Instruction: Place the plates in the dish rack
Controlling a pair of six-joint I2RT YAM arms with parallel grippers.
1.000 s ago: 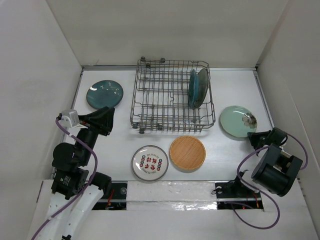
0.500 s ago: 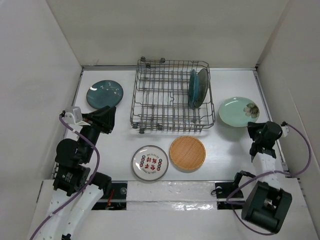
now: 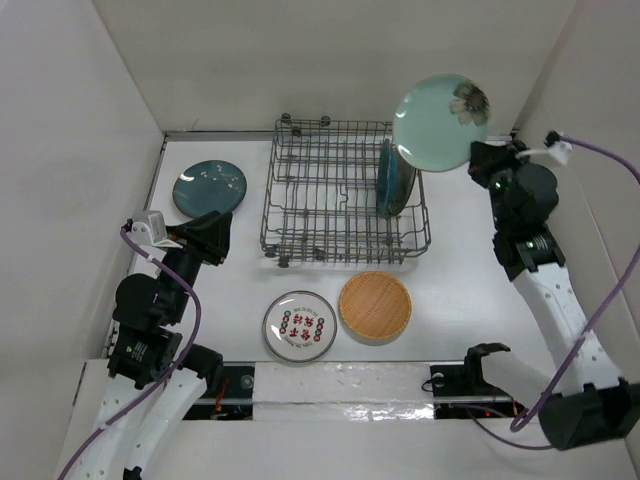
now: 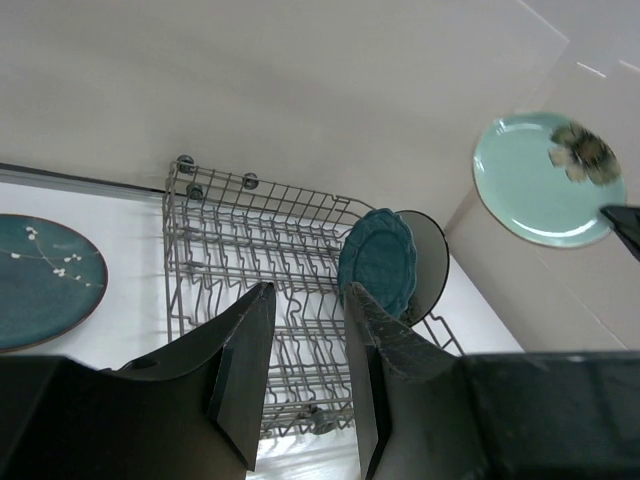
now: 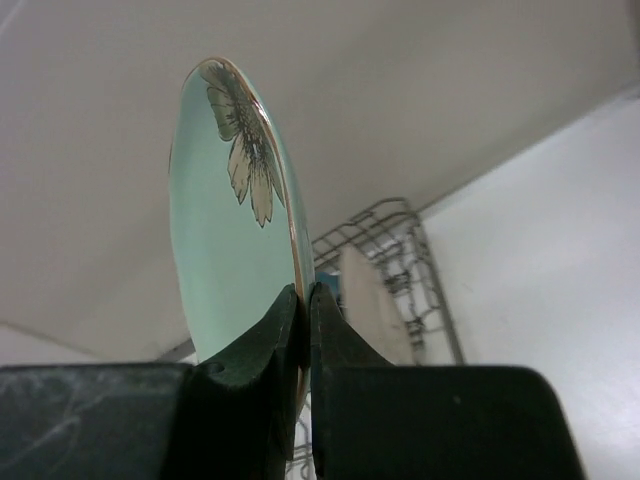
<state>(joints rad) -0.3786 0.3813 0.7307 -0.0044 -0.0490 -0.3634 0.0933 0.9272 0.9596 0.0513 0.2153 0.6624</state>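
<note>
My right gripper (image 3: 478,160) (image 5: 304,300) is shut on the rim of the pale green plate (image 3: 438,120) (image 5: 232,230) with a flower, holding it upright in the air above the right end of the dish rack (image 3: 340,195) (image 4: 260,250). Two plates stand in the rack's right end: a teal scalloped one (image 3: 385,180) (image 4: 378,258) and a beige-grey one (image 3: 405,172) (image 4: 428,262). On the table lie a dark teal speckled plate (image 3: 209,187) (image 4: 40,278), a white patterned plate (image 3: 299,326) and a tan-orange woven-look plate (image 3: 375,306). My left gripper (image 3: 217,238) (image 4: 305,300) stays open and empty, left of the rack.
White walls (image 3: 90,120) enclose the table on three sides. The right arm (image 3: 550,290) stretches up along the table's right side. A strip of foil tape (image 3: 340,380) lines the near edge between the arm bases.
My right gripper closed on the pale green plate at the right of the table and lifted it up and back, now above the rack's right end. The left arm barely moved.
</note>
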